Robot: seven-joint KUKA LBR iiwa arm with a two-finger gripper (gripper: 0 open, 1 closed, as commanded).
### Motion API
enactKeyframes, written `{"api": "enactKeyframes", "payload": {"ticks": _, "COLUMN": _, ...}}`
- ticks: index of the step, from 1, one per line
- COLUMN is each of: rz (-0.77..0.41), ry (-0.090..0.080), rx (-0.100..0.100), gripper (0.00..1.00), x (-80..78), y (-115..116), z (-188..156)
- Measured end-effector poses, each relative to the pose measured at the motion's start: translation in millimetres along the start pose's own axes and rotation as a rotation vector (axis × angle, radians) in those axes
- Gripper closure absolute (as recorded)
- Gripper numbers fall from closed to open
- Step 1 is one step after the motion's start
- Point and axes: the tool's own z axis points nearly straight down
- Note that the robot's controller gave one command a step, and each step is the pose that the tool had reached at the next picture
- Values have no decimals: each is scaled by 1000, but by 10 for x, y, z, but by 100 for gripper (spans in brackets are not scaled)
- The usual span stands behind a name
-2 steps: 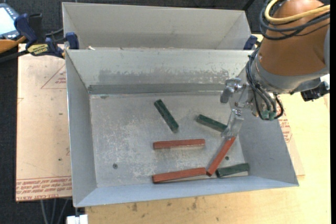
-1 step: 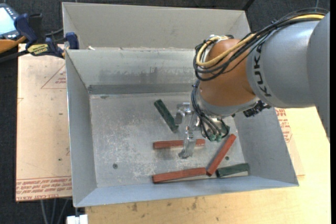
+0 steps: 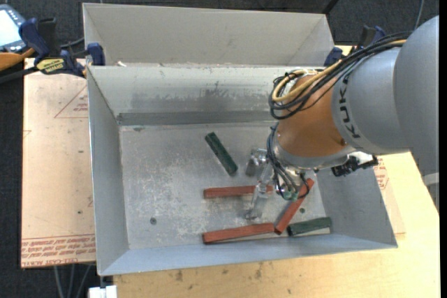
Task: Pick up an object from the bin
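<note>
Leftward first: bare, scuffed floor of the grey metal bin (image 3: 140, 178), with its sloped wall alongside. Next, toward the middle, a dark green bar (image 3: 221, 153), lying flat and slanted, upper end to the left, apart from everything else. Below that, a short red-brown bar (image 3: 227, 192), lying nearly level on the floor, its right end running in between the gripper's fingers. Nearer the front wall, a long red-brown bar (image 3: 237, 235), also almost level, its right end touching or all but touching the foot of a slanted red-brown bar (image 3: 293, 209).

Then the gripper (image 3: 257, 190) itself, reaching down from the right, jaws spread apart. One of the metal fingers (image 3: 260, 165) set just behind the short red-brown bar's right end, the other just in front of it, close to the long red-brown bar. Straddling that end, not clamped on it; whether either pad touches, impossible to tell. Short red-brown bar flat on the floor.

Further right, the slanted red-brown bar, upper end partly hidden under the wrist. Just beside its lower end, a dark green block (image 3: 309, 226), lying flat near the front-right corner. Above all this, the orange cover (image 3: 311, 132) on the wrist, with cables (image 3: 300, 84) looped over it.
</note>
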Motion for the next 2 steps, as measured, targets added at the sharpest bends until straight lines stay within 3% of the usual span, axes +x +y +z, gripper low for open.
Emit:
{"api": "enactKeyframes", "payload": {"ticks": 1, "rz": -3, "ry": -5, "rx": -2, "gripper": 100, "x": -14, "y": 17, "z": -32}}
{"api": "enactKeyframes", "payload": {"ticks": 2, "rz": 2, "ry": -15, "rx": -2, "gripper": 100, "x": -74, "y": -273, "z": -1807}}
